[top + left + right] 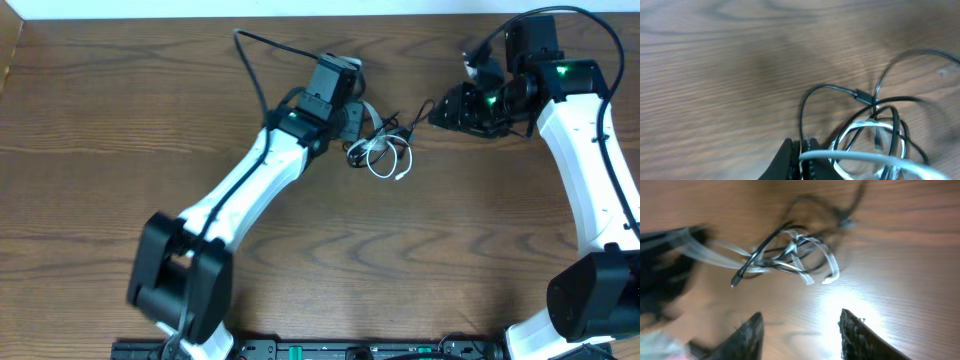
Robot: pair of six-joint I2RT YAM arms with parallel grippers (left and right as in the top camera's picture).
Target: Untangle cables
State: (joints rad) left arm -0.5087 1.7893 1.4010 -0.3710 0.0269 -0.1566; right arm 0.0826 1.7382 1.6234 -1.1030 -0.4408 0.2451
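The white cable (388, 160) and the black cable (398, 128) hang tangled in loops above the wooden table, right of my left gripper (353, 124). In the left wrist view my left gripper (801, 152) is shut, and the white cable (860, 158) runs out of its jaws to the right. The black cable (805, 107) loops up from the jaws to a small plug (863, 96). My right gripper (433, 108) is open and empty just right of the tangle. In the right wrist view, its fingers (800, 316) are above bare table, short of the white loops (812, 262) and the black cable (757, 255).
A thicker black arm cable (255, 70) arcs over the table's far side behind my left arm. The right arm's body (580, 150) stands along the right edge. The table's far edge (200, 18) is well behind the tangle.
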